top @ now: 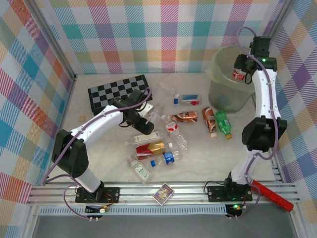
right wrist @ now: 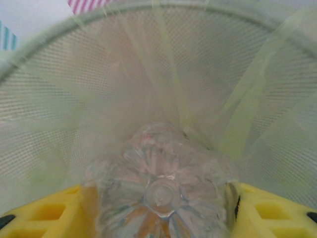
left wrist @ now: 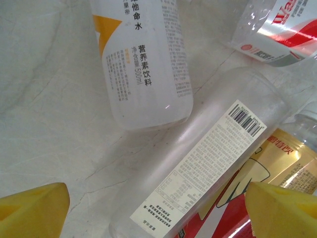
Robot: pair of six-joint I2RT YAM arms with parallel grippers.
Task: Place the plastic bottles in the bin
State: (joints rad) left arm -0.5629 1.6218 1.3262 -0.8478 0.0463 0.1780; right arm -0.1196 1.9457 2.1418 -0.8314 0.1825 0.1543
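Barely begun: right jaws pinch 1 clear plastic bottle (right wrist: 158, 168), translucent pale-green bin (right wrist: 49, 99) beneath them; left jaws, spread, hover above a white-labelled clear bottle (left wrist: 208, 163); roughly 10 more bottles (top: 223, 124) litter the table (top: 208, 158).

Top view: bright, even, diffuse lighting; shadows on the table (top: 208, 159) are faint and soft. Left wrist view: label print on the clear bottle (left wrist: 198, 168) is sharp; the yellow fingertips (left wrist: 29, 210) at the lower corners are blurred. Right wrist view: hazy, low contrast; held bottle (right wrist: 161, 193) and bin wall (right wrist: 99, 74) are soft-focused.
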